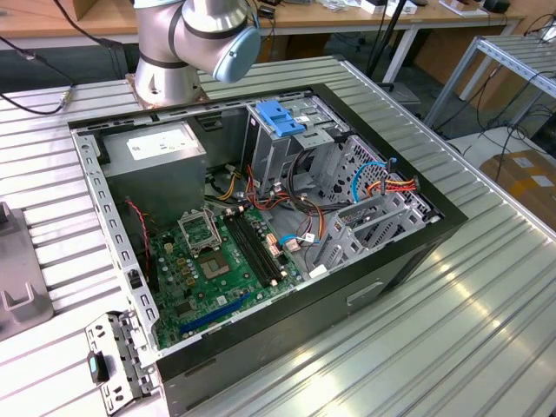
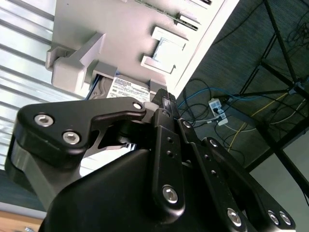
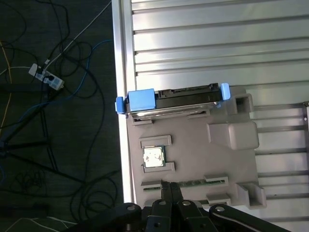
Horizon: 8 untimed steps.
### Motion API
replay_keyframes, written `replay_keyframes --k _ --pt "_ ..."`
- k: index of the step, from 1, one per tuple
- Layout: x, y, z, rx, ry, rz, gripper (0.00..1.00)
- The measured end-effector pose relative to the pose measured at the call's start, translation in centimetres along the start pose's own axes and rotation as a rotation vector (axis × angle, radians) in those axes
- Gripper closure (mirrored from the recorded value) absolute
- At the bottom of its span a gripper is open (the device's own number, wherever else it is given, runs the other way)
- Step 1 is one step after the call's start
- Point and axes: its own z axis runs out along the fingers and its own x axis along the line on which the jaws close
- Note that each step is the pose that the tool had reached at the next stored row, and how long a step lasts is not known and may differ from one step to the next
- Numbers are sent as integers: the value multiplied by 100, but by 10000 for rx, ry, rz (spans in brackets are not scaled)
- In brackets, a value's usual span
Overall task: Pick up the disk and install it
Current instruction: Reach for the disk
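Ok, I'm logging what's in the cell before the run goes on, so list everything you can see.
disk: one, grey metal in a light-blue carrier, in the tray
tray: one, grey, on the table by its edge
chip: one, silver, in a tray pocket
computer case: one, black, open, on the table
motherboard: one, green, inside the case
power supply: one, grey, inside the case near the arm's base
latch: one, bright blue, on the drive bay
table: one, ribbed silver
cables: several, on the dark floor
arm: one, silver-grey, behind the case
gripper: one, black, shut, over the tray, clear of the disk
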Motion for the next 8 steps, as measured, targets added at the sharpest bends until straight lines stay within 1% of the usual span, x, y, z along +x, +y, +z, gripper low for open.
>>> replay_keyframes --k 8 --pt "-1 0 20 0 0 0 90"
